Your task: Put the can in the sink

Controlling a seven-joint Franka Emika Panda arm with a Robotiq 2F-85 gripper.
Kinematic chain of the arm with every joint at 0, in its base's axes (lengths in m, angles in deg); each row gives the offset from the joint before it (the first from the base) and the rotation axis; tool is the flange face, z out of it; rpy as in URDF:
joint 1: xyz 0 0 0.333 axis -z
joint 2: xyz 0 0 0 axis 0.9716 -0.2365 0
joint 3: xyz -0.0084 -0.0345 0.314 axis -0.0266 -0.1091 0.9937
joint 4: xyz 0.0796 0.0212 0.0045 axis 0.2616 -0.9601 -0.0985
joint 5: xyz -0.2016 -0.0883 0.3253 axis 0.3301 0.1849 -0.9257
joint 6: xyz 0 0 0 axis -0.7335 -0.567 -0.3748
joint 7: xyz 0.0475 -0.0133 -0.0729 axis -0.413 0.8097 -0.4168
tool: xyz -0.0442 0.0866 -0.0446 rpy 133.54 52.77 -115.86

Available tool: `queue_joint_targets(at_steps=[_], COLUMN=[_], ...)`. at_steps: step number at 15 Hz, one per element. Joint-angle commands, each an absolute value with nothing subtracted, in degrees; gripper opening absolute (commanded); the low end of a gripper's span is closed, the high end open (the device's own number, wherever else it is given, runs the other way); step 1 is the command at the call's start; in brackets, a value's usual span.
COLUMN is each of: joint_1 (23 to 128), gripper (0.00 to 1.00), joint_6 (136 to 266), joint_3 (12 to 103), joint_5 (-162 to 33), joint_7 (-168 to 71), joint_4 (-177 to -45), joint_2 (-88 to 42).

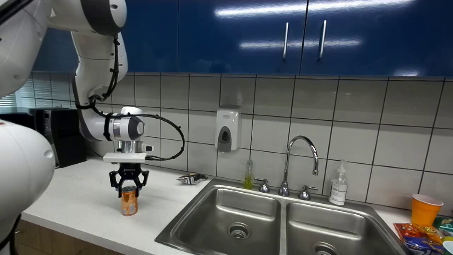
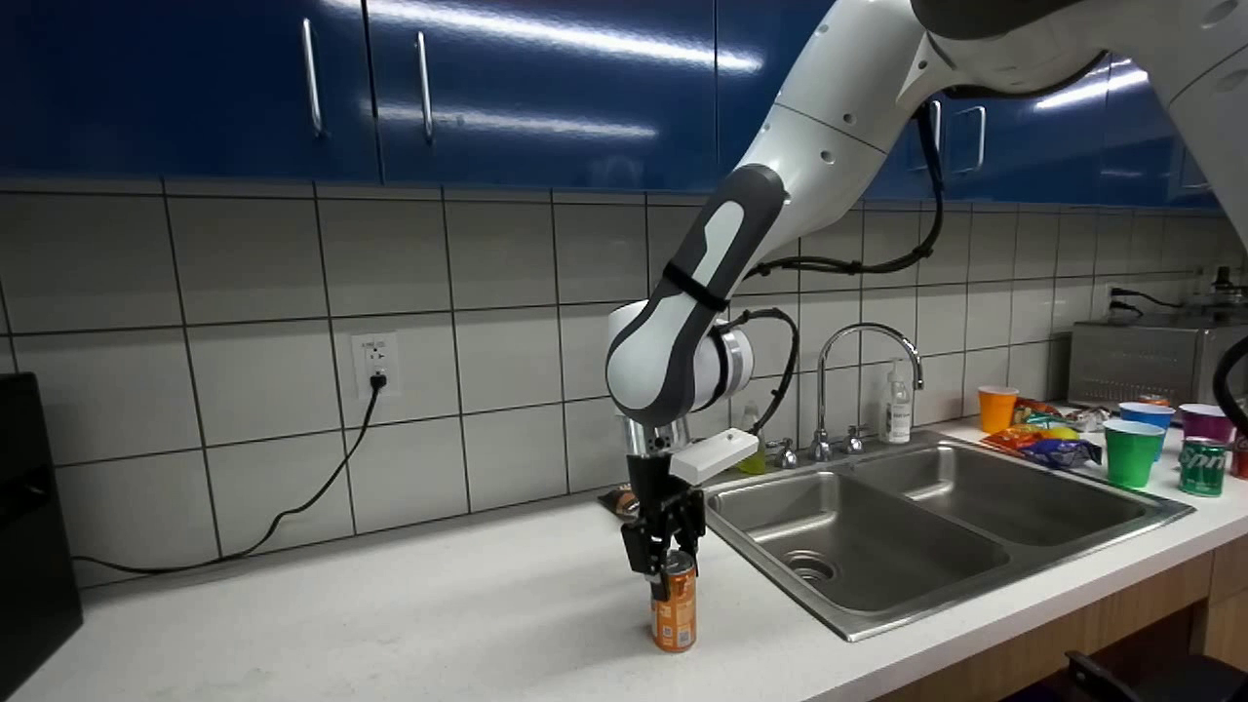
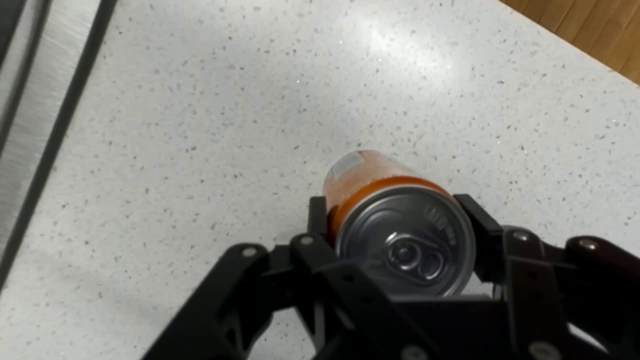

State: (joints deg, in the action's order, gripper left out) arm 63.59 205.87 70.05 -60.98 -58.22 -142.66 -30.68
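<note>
The can (image 1: 129, 206) has an orange body and a silvery top and stands upright on the white counter, left of the sink (image 1: 188, 211) in an exterior view. It also shows in an exterior view (image 2: 675, 624) and in the wrist view (image 3: 407, 240), where its lid with the pull tab faces me. My gripper (image 1: 129, 193) points straight down with its fingers on both sides of the can's upper part, touching it. The can's base is not lifted. The sink's left basin (image 1: 208, 228) is bare. The chrome faucet (image 1: 284, 189) stands behind it.
A snack bag (image 1: 192, 178) and a yellow-green soap bottle (image 1: 248, 177) lie along the wall. A hand-soap bottle (image 1: 338, 187) is behind the right basin. An orange cup (image 1: 424, 209), snack packs (image 2: 1053, 444) and a green can (image 2: 1202, 468) are beyond the sink. A black appliance (image 1: 65, 134) stands far left.
</note>
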Motion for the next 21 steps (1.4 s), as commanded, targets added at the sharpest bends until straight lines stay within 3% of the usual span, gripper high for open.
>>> queue_joint_targets(at_steps=[1, 21], joint_1=[63.69, 64.59], gripper=[0.38, 0.38], joint_6=[205.08, 205.49], joint_3=[70.13, 70.88], joint_5=[-60.87, -64.01], joint_7=[-56.44, -56.15], joint_4=[-143.46, -155.58], joint_2=[-28.38, -14.62])
